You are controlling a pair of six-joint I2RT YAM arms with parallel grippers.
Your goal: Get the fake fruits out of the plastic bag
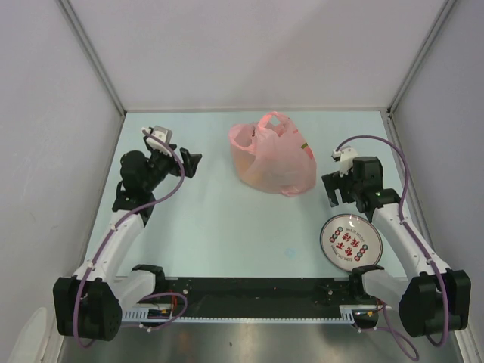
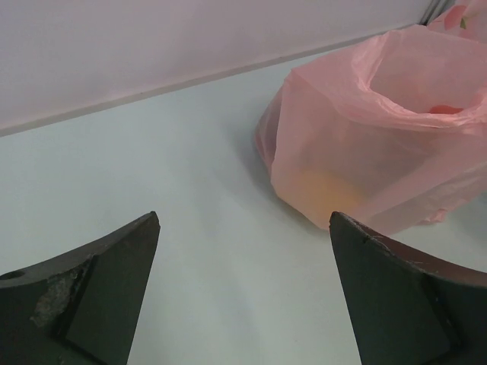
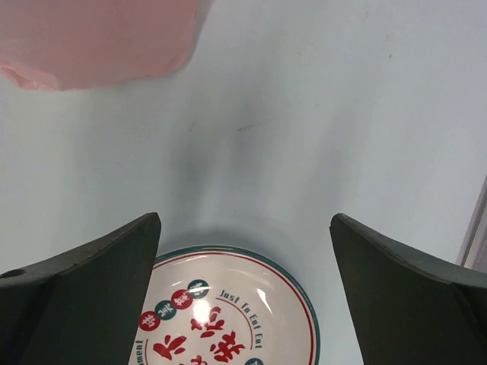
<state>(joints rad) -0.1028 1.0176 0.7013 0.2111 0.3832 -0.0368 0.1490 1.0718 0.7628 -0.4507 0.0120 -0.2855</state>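
Approach stage: my left fingers (image 2: 99,296), right fingers (image 3: 91,289) wide, empty; plastic bag (image 1: 271,160) untouched (fake fruits (image 2: 323,186) inside); next, grasp bag.

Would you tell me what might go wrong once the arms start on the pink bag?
The plastic bag is thin and unanchored, so the open left tool may drag it rather than open it. The fake fruits inside show only faintly, so a grasp may catch film instead.
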